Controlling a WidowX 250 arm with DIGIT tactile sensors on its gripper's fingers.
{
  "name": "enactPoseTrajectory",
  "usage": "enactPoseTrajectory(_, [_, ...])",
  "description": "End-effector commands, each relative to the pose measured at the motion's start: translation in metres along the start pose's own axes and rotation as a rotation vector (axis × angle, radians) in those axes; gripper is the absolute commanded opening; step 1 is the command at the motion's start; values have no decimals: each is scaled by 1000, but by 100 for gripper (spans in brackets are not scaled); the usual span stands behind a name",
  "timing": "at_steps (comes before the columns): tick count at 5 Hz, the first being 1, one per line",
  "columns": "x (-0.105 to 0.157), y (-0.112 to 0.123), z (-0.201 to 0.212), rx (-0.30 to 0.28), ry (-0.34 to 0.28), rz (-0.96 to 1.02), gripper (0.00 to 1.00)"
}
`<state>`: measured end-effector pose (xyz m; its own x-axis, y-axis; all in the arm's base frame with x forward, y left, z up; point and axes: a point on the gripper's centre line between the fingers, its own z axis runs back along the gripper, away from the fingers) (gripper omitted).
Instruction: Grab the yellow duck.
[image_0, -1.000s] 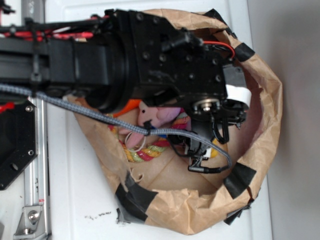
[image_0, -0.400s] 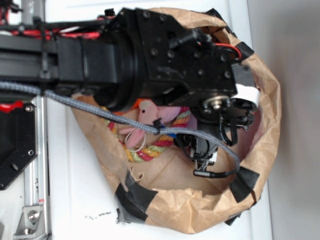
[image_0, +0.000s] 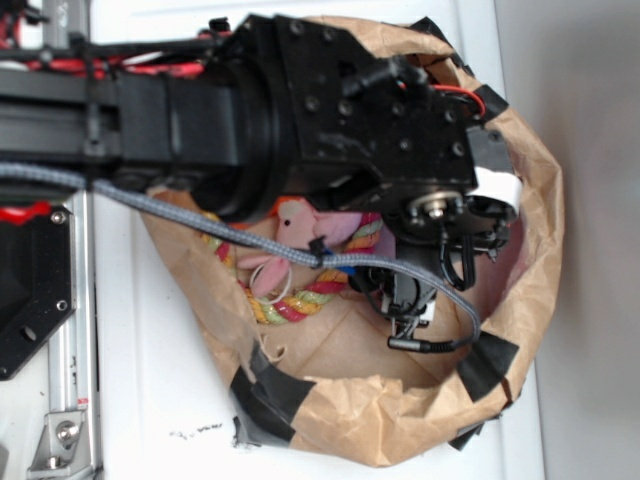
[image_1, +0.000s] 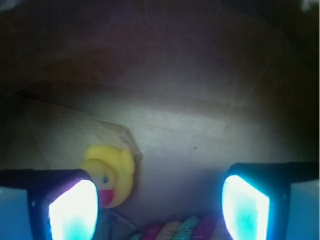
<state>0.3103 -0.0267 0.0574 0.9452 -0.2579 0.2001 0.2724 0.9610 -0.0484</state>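
Note:
In the wrist view the yellow duck (image_1: 111, 173) with a red beak lies on the brown paper floor of the bag, just inside the left finger (image_1: 73, 210), partly behind it. My gripper (image_1: 159, 205) is open and empty, the fingers spread wide, the right finger (image_1: 245, 207) far from the duck. In the exterior view the gripper (image_0: 412, 305) reaches down inside the brown paper bag (image_0: 530, 270); the duck is hidden there by the arm.
A yellow-pink-green rope (image_0: 295, 300) and a pink plush (image_0: 320, 228) lie in the bag left of the gripper; the rope also shows at the bottom of the wrist view (image_1: 180, 232). The bag walls rise all around. A grey cable (image_0: 200, 225) crosses the bag.
The arm moved right and a little deeper into the bag over the last second; since 0.4 s ago it has barely moved. The gripper stays open.

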Motion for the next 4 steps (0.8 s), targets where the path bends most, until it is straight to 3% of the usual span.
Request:
enactPoseTrajectory(1, [15,-8,-2,28,-11,-10,100])
enactPoseTrajectory(3, [-9,-52,-21,-54,52,-95,100])
enactPoseTrajectory(4, [-14,-55,-25,-83,56,-97,100])
